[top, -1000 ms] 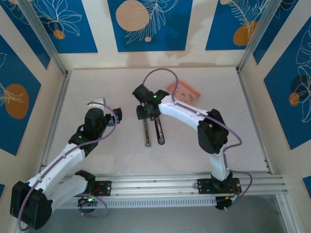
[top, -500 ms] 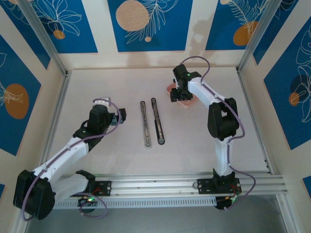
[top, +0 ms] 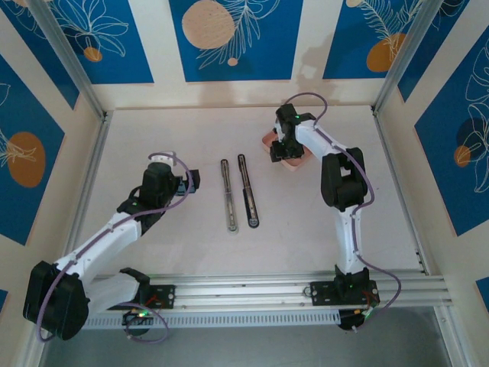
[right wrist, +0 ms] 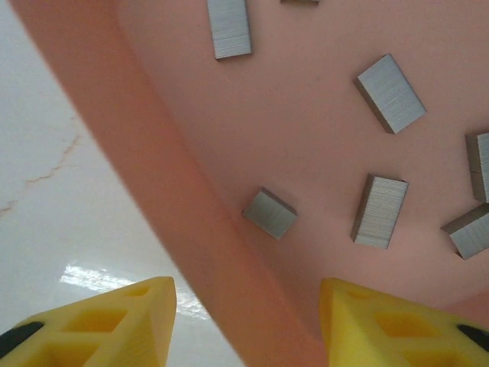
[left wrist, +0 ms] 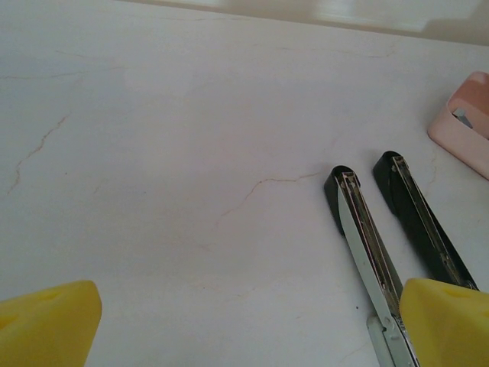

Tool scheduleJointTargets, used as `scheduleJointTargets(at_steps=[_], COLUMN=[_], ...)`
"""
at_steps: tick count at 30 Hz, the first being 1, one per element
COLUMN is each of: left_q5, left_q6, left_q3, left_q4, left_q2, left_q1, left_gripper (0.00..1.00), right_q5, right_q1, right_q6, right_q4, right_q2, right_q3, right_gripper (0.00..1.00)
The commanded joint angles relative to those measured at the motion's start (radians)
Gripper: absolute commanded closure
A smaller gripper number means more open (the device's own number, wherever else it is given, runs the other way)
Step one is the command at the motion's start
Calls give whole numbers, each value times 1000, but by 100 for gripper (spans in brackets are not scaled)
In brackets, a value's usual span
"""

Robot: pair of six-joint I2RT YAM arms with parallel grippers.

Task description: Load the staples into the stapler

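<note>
Since a second ago, the right arm has swung away from the staplers (top: 228, 194) and carried the right gripper (top: 278, 150) to the pink tray (top: 294, 162) at the far right of the table; the left arm has shifted only slightly, and the staplers have not moved. Two staplers lie opened out near the table's centre, one black and one grey, side by side, well apart from the tray. The staples (right wrist: 380, 210) lie scattered as small grey blocks on the tray floor, none touching the fingers. In the right wrist view, the right gripper (right wrist: 244, 294) hangs above the tray's near wall with its jaws partly apart and nothing between them; one yellow fingertip sits over the table side and the other over the tray side. The left gripper (top: 191, 182) waits just left of the staplers with its jaws fully apart and empty; in its own view, the grey stapler's rail end sits close to one finger. The step in hand is judged to be the approach for picking up one staple block, so loading has not yet begun. The next move calls for shifting the right gripper further over the tray floor until both fingertips clear the wall, aligning the jaws across the narrow sides of one block, most readily the block nearest the wall (right wrist: 269, 213), then descending and closing. Neighbouring blocks lie near, so the jaws must be centred on one block alone.
</note>
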Motion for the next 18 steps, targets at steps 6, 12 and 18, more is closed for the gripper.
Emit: scheduleJointTargets(at_steps=[6,12,18], left_q5=[-2,1,3], left_q6=[-21,-25,-31], left_q3=[28,18,8], left_q4=[8,12,16], left_q2=[1,-9,-19], left_q1=[10,10,9], left_gripper=[0,0,0], right_q5=[-104,-108,-122], right_q1=[-3,5,18], right_q6=[1,4,1], right_q4=[-84,-87,-117], right_q2=[12,-19,-23], right_q3=[16,-28,-39], right_gripper=[50,51,51])
